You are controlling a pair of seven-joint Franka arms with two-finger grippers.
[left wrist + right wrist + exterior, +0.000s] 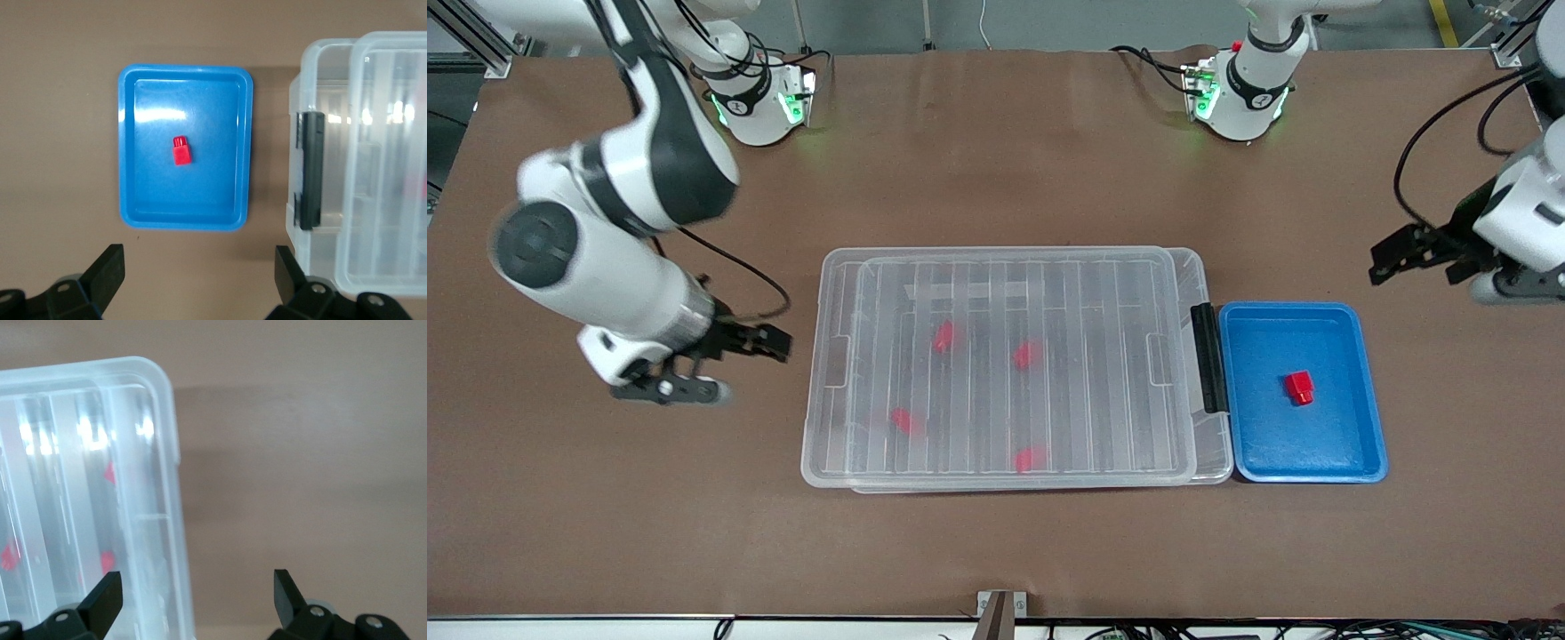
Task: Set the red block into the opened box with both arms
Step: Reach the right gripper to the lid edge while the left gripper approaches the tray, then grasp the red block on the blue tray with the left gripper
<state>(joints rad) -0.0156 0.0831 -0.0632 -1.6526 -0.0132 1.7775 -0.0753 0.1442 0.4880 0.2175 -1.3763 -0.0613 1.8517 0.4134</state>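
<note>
Front view: both arms (618,231) hover beside the seemingly lidded box (1009,369).

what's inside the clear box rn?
Four red blocks show blurred through the ribbed lid lying on the box. The lid hides their exact shapes. A fifth sits in the blue tray.

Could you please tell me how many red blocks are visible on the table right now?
5: one red block in the blue tray, four blurred under the box's clear lid. None seems hidden.
</note>
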